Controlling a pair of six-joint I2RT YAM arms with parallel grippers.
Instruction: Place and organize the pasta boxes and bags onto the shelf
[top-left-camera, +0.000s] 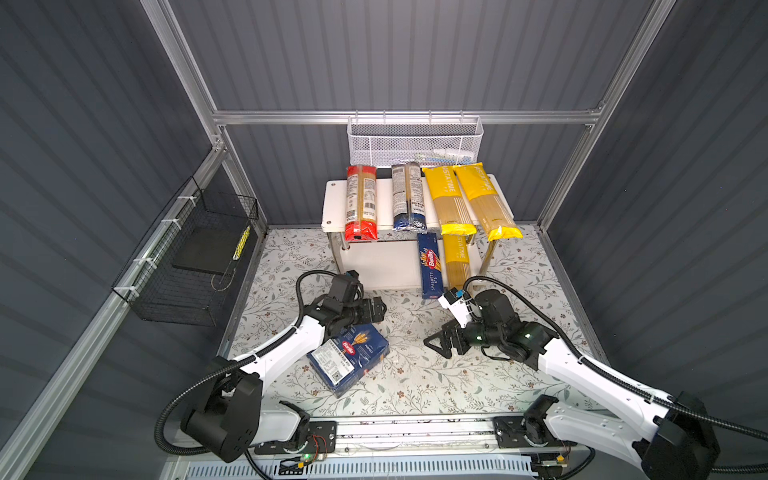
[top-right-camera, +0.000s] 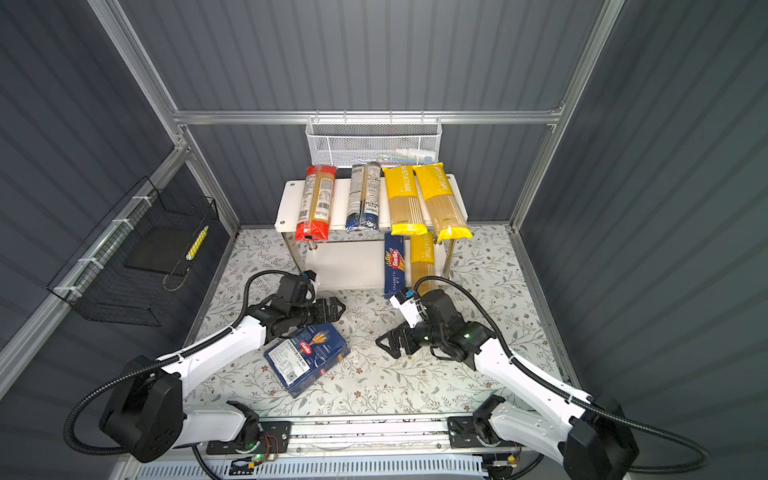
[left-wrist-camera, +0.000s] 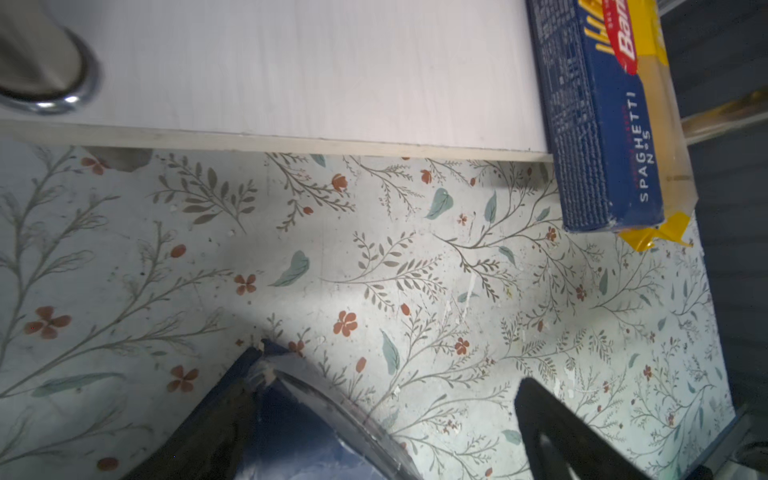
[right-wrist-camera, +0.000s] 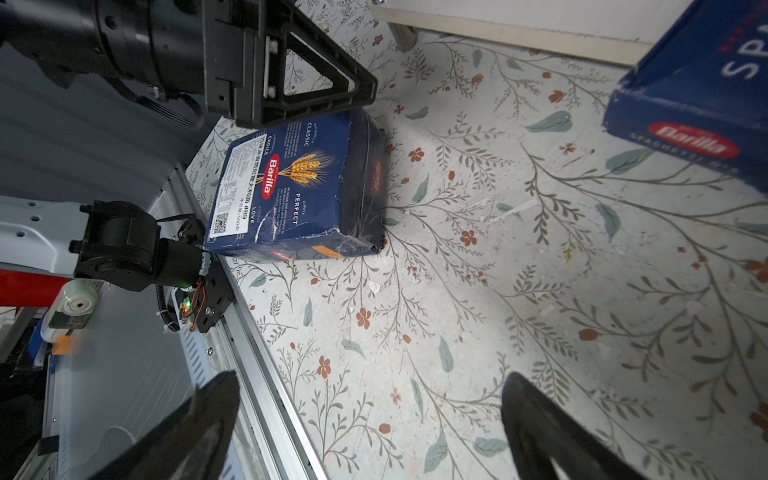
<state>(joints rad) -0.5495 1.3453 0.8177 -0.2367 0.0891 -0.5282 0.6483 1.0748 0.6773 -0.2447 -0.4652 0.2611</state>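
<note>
The wide pasta box (top-left-camera: 349, 363) (top-right-camera: 307, 359) (right-wrist-camera: 299, 187) lies flat on the floral table. My left gripper (top-left-camera: 376, 311) (left-wrist-camera: 386, 415) hovers open at the box's far corner (left-wrist-camera: 291, 440), gripping nothing. My right gripper (top-left-camera: 436, 345) (right-wrist-camera: 370, 415) stands open over bare table to the box's right. The shelf's top board (top-left-camera: 334, 203) carries a red-ended bag (top-left-camera: 361, 203), a dark-blue-ended bag (top-left-camera: 408, 197) and two yellow bags (top-left-camera: 446, 199) (top-left-camera: 484, 199). On the lower board (left-wrist-camera: 291, 62) lie the narrow spaghetti box (top-left-camera: 429, 266) (left-wrist-camera: 602, 124) and a yellow bag (top-left-camera: 456, 262).
A white mesh basket (top-left-camera: 415, 143) hangs on the back rail above the shelf. A black wire basket (top-left-camera: 187, 266) hangs on the left wall. A chrome shelf post (left-wrist-camera: 41, 62) stands at the lower board's left end. The arms' base rail (top-left-camera: 415, 432) runs along the front edge.
</note>
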